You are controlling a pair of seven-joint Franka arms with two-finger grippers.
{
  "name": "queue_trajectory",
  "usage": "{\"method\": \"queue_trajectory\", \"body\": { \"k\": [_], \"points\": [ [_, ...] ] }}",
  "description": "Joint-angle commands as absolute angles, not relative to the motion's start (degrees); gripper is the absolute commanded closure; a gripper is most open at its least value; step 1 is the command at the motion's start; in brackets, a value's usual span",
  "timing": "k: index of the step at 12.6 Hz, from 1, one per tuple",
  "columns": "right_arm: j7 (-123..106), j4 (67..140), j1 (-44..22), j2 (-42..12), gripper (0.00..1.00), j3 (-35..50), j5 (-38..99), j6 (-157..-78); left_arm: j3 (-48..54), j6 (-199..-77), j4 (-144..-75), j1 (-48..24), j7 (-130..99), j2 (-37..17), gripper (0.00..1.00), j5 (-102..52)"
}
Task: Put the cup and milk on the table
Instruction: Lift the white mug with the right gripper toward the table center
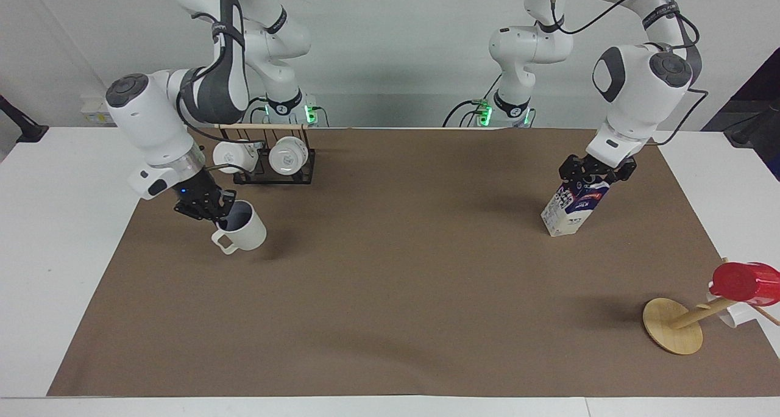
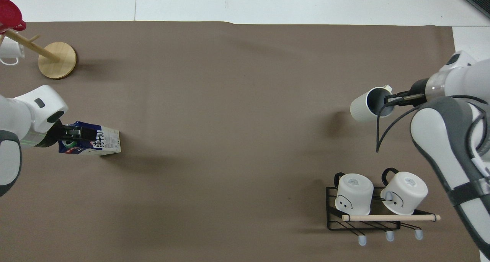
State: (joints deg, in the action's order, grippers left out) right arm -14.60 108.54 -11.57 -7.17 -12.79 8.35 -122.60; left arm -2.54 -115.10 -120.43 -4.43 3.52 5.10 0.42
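Over the mat toward the right arm's end, right gripper [image 1: 210, 213] pinches the cup's [image 1: 244, 232] rim, cup tilted, handle at 7 o'clock. Left gripper [image 1: 594, 174] straddles the upright milk [image 1: 573, 208]; grip unclear. Next: level and lower the cup.
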Motion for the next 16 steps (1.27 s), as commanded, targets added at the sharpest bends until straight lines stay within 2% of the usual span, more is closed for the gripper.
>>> {"method": "queue_trajectory", "body": {
  "k": [1, 5, 6, 7, 14, 16],
  "points": [
    [-14.4, 105.7, -15.4, -8.5, 1.00, -12.5, 4.8, -121.6, -3.0, -116.6, -121.8, -5.0, 3.4, 5.8, 0.04, 0.8],
    [-8.8, 105.6, -18.2, -8.6, 1.00, -12.5, 4.0, -121.7, -3.1, -116.8, -121.7, -5.2, 3.4, 5.7, 0.35, 0.8],
    [-8.8, 105.6, -18.3, -8.6, 1.00, -12.5, 4.0, -121.7, -3.0, -116.8, -121.7, -5.2, 3.4, 5.7, 0.47, 0.8],
    [-8.4, 105.6, -18.4, -8.6, 1.00, -12.5, 4.0, -121.7, -3.1, -116.8, -121.6, -5.2, 3.4, 5.7, 0.52, 0.8],
    [-7.8, 105.7, -18.4, -8.6, 1.00, -12.5, 4.0, -121.8, -3.0, -116.1, -119.8, -5.3, 3.3, 4.7, 0.55, 0.8],
    [-3.1, 105.5, -20.9, -8.6, 1.00, -12.5, 4.0, -122.5, -3.1, -116.3, -119.4, -5.2, 3.6, 4.3, 0.55, 0.8]
  ]
}}
